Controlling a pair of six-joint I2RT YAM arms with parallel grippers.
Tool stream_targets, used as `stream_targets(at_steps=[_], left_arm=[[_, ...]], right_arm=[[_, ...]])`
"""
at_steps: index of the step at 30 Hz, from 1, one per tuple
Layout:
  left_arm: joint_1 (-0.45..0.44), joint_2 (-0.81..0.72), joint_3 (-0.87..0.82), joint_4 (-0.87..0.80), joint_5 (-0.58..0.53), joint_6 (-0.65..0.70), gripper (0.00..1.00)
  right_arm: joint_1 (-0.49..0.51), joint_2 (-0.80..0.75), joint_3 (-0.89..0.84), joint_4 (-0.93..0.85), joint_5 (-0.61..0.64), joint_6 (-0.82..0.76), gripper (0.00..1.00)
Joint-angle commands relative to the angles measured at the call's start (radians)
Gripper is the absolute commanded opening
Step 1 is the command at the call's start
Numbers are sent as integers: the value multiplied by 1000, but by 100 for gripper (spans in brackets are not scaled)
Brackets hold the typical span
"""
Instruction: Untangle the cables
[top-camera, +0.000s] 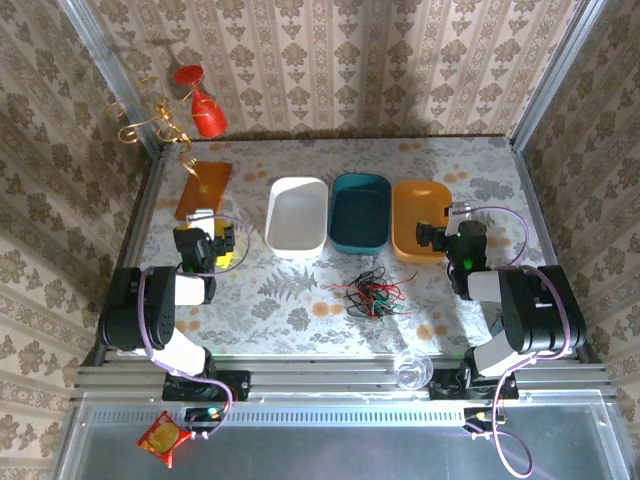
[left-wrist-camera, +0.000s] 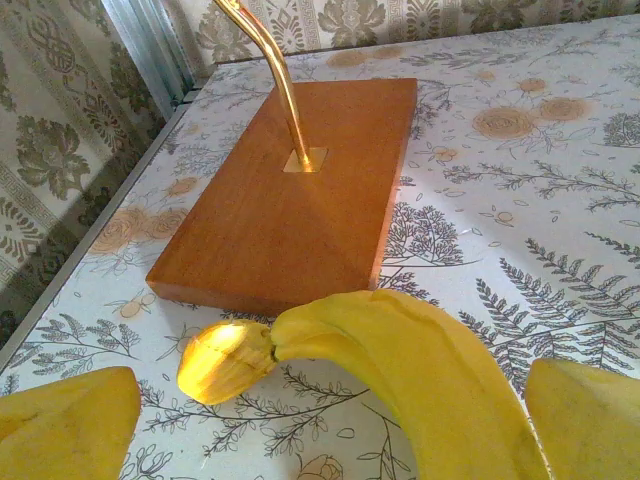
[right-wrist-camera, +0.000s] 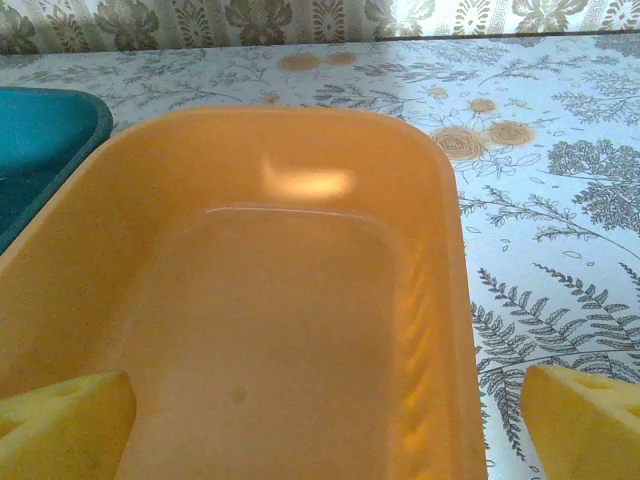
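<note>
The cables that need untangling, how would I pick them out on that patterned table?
On the floral table, find the teal tray, the middle one in a row of three. Just in front of it, toward the table's near edge, lie the cables, a small loose tangle. Nothing else nearby is so thin and stringy: short red, black and green wires.

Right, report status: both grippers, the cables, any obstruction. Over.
Left gripper open, by wooden base. Right gripper open, over orange bin. Cables tangled mid-table, neither gripper touching. Nothing lying on them.
</note>
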Motion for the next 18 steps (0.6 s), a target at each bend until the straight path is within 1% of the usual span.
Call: stream_targets(at_steps=[1, 18], left_arm=[[1, 3, 0, 28, -7, -2, 100], [10, 3, 0, 24, 6, -11, 100]], right_arm=[[1, 2, 9, 9, 10, 0, 100], [1, 1, 8, 10, 11, 0, 100]])
